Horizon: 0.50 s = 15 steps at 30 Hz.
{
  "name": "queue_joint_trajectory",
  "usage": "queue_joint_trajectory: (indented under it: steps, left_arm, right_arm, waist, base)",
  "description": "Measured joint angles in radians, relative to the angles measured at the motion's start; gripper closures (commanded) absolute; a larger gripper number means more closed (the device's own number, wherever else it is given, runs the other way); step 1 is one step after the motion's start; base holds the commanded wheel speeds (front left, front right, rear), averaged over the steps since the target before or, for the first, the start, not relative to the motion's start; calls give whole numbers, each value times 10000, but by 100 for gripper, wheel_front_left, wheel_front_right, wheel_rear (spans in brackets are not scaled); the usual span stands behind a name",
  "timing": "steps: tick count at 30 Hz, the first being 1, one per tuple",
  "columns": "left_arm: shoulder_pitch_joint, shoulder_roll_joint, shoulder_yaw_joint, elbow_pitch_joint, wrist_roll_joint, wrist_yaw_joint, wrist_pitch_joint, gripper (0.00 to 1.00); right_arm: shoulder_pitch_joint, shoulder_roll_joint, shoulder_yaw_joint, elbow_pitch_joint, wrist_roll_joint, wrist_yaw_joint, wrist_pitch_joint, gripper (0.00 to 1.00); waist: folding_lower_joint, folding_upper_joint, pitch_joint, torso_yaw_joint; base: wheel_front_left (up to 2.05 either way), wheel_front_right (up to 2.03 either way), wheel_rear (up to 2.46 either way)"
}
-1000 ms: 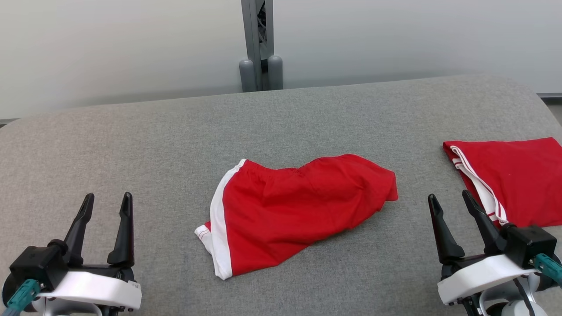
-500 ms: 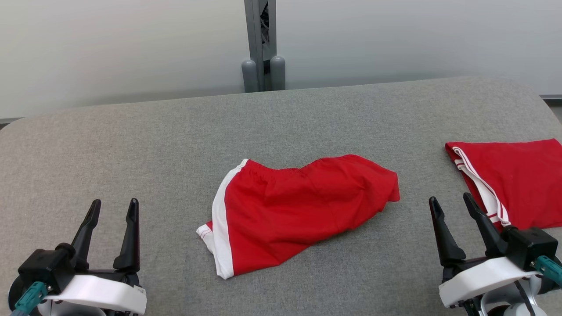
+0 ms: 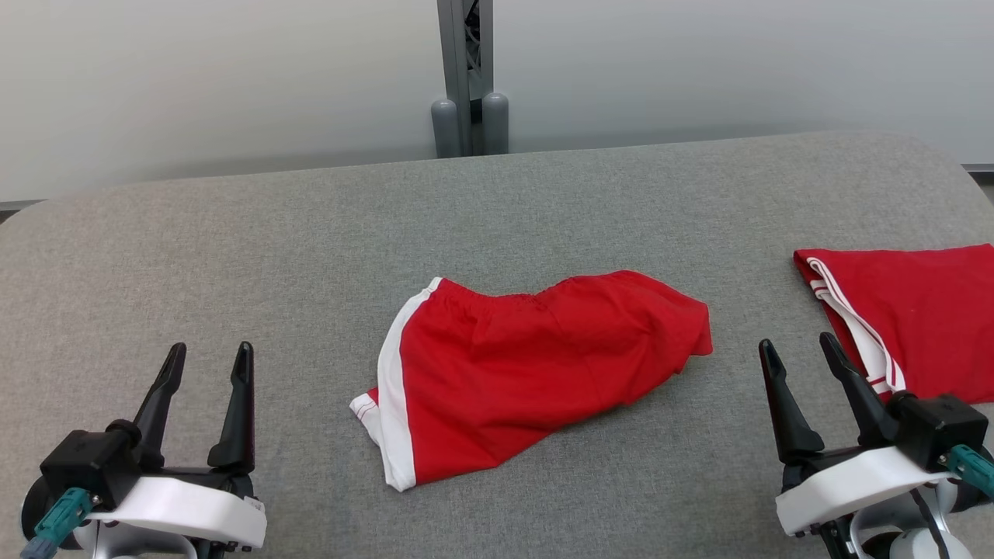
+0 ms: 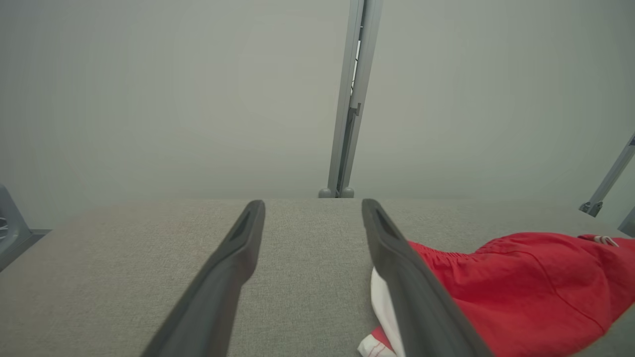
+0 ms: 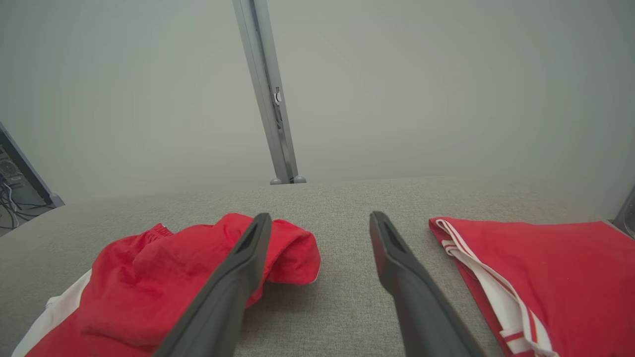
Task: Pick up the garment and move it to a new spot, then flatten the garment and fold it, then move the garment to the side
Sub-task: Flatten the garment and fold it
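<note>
The garment (image 3: pixel 528 365), red shorts with a white side stripe, lies crumpled in the middle of the grey padded table (image 3: pixel 233 233). My left gripper (image 3: pixel 212 349) hovers open at the lower left, well clear of the shorts. In the left wrist view the left gripper (image 4: pixel 312 204) is empty and the garment (image 4: pixel 521 282) lies to the right of its fingers. My right gripper (image 3: pixel 796 341) stands open at the lower right, just right of the shorts. The right wrist view shows the right gripper (image 5: pixel 320 217) empty over bare table, with the garment (image 5: pixel 163 277) at its left.
A second red garment (image 3: pixel 916 310) with white stripes lies flat at the table's right edge, beside my right gripper, and appears as the second red garment (image 5: pixel 560 267) in the right wrist view. A grey metal post (image 3: pixel 466 78) stands behind the table's far edge against a pale wall.
The whole head picture has shifted slightly to the right, so the camera moved. The garments lie as before and both grippers stay open and empty.
</note>
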Motion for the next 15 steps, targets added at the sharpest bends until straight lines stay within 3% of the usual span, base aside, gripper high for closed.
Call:
queue_joint_trajectory:
  steps: [15]
  left_arm:
    - [-226, -17, -186, 63, 42, 69, 4, 0]
  right_arm:
    - [-360, -134, -31, 96, 182, 0, -2, 0]
  waist:
    - [0, 0, 11, 115]
  base:
    - [0, 0, 0]
